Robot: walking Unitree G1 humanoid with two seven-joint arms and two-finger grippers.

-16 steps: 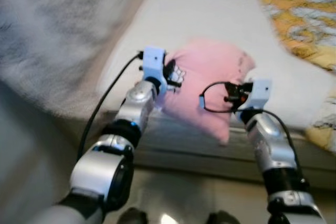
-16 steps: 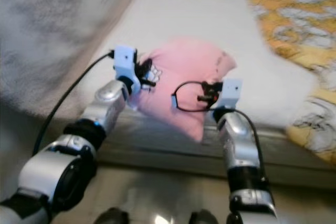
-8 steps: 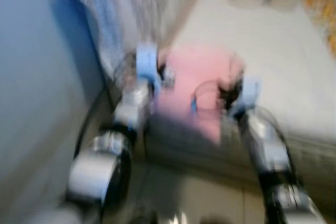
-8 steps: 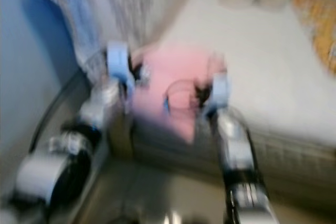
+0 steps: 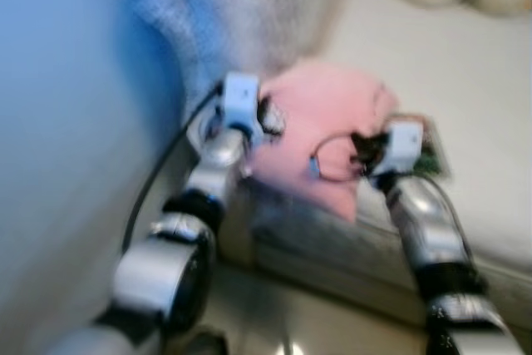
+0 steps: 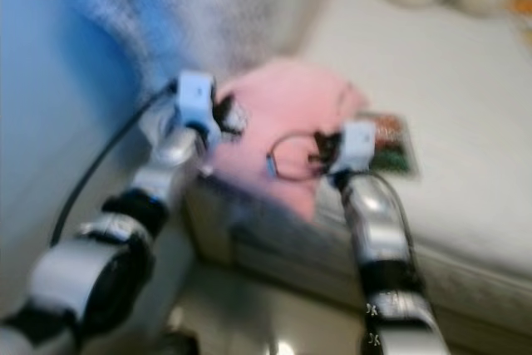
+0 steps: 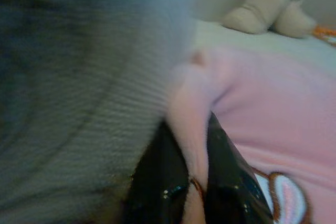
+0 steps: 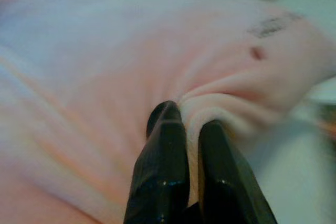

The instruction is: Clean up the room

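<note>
L gripper point(image 7: 195, 182): fingers pinched on pink cloth edge, fold squeezed btwn them
R gripper point(image 8: 190, 129): fingers pinched on opposite edge, fold btwn them
pink cloth point(image 5: 320, 126): spans btwn both grippers, over bed point(image 5: 465, 97) edge
grey blanket point(image 5: 249, 6): just beyond L fingers
plush point(image 7: 268, 11): well past L fingers, on bed
views: blurred

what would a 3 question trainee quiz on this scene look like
1. True or false: both grippers are shut on the pink cloth.
2. What is the cloth being held over? A) a bed B) a sink C) a desk
3. What lies at the far end of the bed?

Key
1. True: the left gripper and right gripper each pinch a fold.
2. A
3. A beige plush toy.
</note>
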